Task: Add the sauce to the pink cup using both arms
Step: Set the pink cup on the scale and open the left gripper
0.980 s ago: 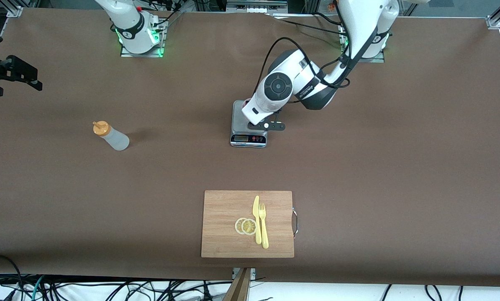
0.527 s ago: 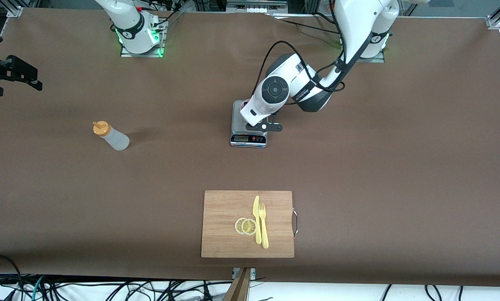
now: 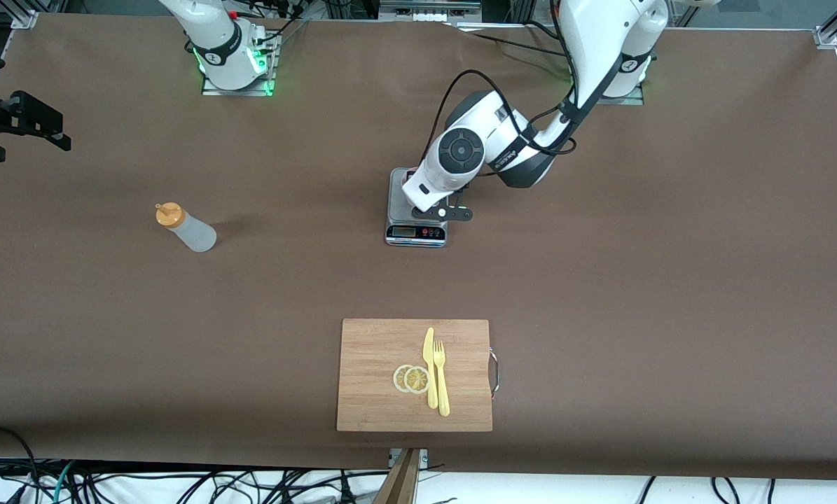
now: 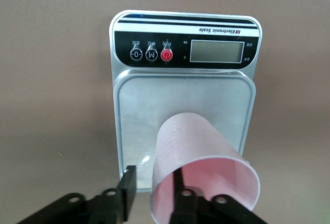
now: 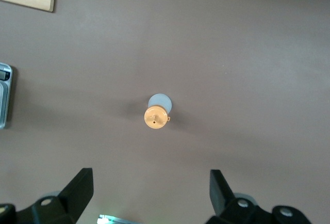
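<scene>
Front view: the translucent squeeze bottle with orange cap [image 3: 185, 228] stands at nine o'clock of the grey kitchen scale [image 3: 416, 225].

Left wrist view: the left gripper [image 4: 154, 190], jaws parted, straddles the pale-pink plastic cup's [image 4: 198, 170] rim on the scale.

Right wrist view: the right gripper [image 5: 149, 190] hovers above the bottle, jaws wide apart.

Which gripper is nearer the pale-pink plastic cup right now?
Left. The left gripper straddles the pale-pink plastic cup's rim on the grey scale; the right gripper hangs open over the orange-capped squeeze bottle.
</scene>
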